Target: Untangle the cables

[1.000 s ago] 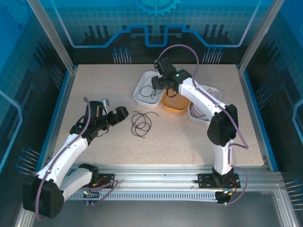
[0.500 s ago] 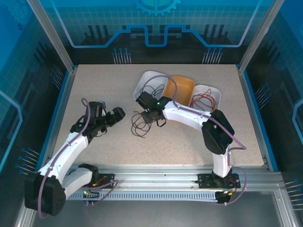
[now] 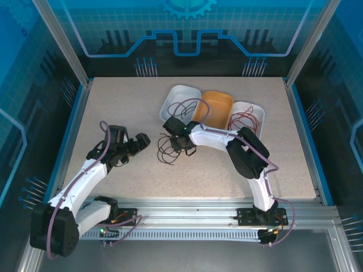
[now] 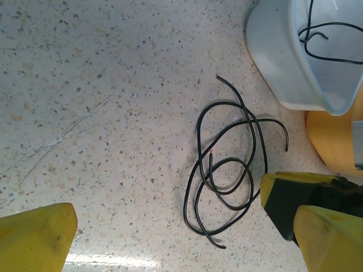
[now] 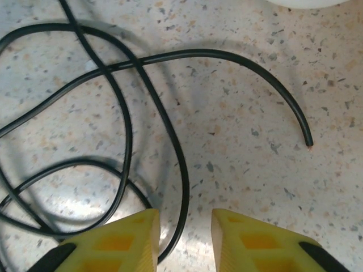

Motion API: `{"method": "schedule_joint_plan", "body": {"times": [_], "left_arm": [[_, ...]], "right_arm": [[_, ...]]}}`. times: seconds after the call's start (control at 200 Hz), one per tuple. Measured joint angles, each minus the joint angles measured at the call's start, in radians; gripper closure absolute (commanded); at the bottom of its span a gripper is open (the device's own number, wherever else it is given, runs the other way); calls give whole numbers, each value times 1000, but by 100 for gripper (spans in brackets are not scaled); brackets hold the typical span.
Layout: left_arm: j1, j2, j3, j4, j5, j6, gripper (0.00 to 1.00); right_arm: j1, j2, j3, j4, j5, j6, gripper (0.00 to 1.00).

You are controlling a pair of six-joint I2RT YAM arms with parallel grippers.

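a: where are the cables in question?
b: two black cables lie in loose, overlapping loops on the speckled counter, just in front of a row of three trays. all of their ends lie free on the surface.
a: state of the grippers?
b: the right gripper is down at the right side of the loops. its fingers are narrow, and one strand runs into the gap close against one finger. counter shows through the gap, so the strand is not pinched. the left gripper hovers to the cables' left, spread wide and holding nothing.
a: surroundings?
b: the left white tray holds more black cables. the orange tray sits in the middle. the right white tray holds red cables. a corner of the left white tray is near one cable end, but apart from it.
a: obstructions?
b: the right arm stretches across in front of the orange and right trays.
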Motion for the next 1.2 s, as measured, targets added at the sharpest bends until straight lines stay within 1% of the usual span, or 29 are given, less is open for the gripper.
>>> {"method": "schedule_joint_plan", "body": {"times": [0.135, 0.205, 0.24, 0.39, 0.485, 0.775, 0.956, 1.046, 1.126, 1.201], "left_arm": [[0, 0, -4, 0, 0, 0, 1], [0, 0, -4, 2, 0, 0, 1], [0, 1, -4, 4, 2, 0, 1], [0, 14, -5, 8, 11, 0, 1], [0, 24, -8, 18, 26, 1, 1], [0, 51, -24, 75, 96, 8, 1], [-13, 58, -24, 112, 127, 31, 1], [-26, 59, -26, 132, 136, 32, 7], [-34, 64, -36, 157, 141, 30, 18], [-42, 80, -43, 171, 142, 24, 25]], "right_arm": [[-15, 27, 0, 19, -18, 11, 83], [-17, 31, 0, 24, -23, 17, 96], [-17, 31, 1, 31, -26, 17, 100], [-16, 27, 0, 35, -34, 14, 100], [-14, -2, -16, 34, -33, 10, 100], [27, -246, -72, 35, 29, -40, 100], [45, -348, -90, 55, 57, -78, 100], [48, -380, -98, 63, 74, -86, 100], [49, -403, -103, 69, 92, -89, 100], [54, -418, -103, 69, 115, -89, 100]]}}
